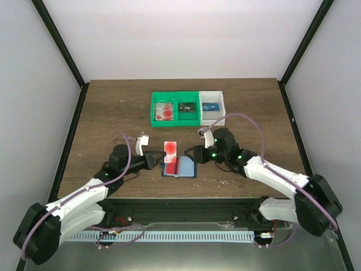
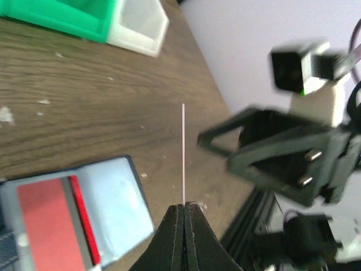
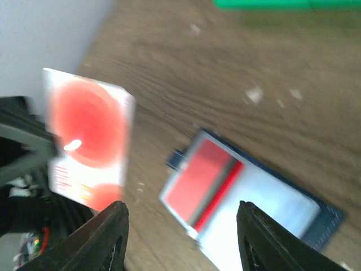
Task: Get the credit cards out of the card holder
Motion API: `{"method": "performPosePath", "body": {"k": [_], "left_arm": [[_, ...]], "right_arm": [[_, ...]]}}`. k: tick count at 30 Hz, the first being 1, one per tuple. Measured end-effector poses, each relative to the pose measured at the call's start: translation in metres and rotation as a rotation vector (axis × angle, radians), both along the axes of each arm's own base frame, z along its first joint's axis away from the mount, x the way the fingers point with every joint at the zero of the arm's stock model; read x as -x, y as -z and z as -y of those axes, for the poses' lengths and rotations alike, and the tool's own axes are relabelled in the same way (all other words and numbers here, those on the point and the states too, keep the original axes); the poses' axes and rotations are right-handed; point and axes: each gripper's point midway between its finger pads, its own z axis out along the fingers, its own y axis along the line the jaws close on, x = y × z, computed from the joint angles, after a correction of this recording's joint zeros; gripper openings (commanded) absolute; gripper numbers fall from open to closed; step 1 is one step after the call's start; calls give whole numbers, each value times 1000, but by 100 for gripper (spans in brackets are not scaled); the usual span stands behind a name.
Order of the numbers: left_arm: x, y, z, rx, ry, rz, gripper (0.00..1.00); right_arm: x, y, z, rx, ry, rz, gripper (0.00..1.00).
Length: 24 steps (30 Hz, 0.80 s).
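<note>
- Holding one red-and-white card (image 1: 170, 148) upright, clear of the card holder (image 1: 179, 167) lying open on the table; left gripper (image 2: 184, 206) pinched shut on its edge.
- Beside it, right gripper (image 3: 180, 217) has jaws apart, empty.
- One red card (image 3: 198, 182) sits in the holder's pocket, so at least that one is left.
- Far bins (image 1: 175, 121) hold cards; judged partway.

Upright credit card (image 1: 170, 148) raised just beside the card holder (image 1: 187, 167); bare tabletop (image 1: 113, 113) from there to the bins (image 1: 176, 121).
</note>
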Motion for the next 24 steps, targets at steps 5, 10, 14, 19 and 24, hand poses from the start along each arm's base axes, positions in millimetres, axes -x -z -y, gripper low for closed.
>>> {"method": "performPosePath", "body": {"k": [5,10,14,19,24], "left_arm": [[30,-20,10,-8,179,29,0],[62,-41,15,30,340,59,0],[84,-51,19,71,453,68,0],[103,-52,25,92,557,45,0],[117,-53,29,101,620,37,0]], "right_arm": [[20,-90,-4,-110,-142,201,56],[54,-133,2,-149,-281,285,54],[70,-132,3,-134,-353,250,54],[82,-117,-1,-126,-432,166,50],[96,-112,-6,-160,-521,107,48]]}}
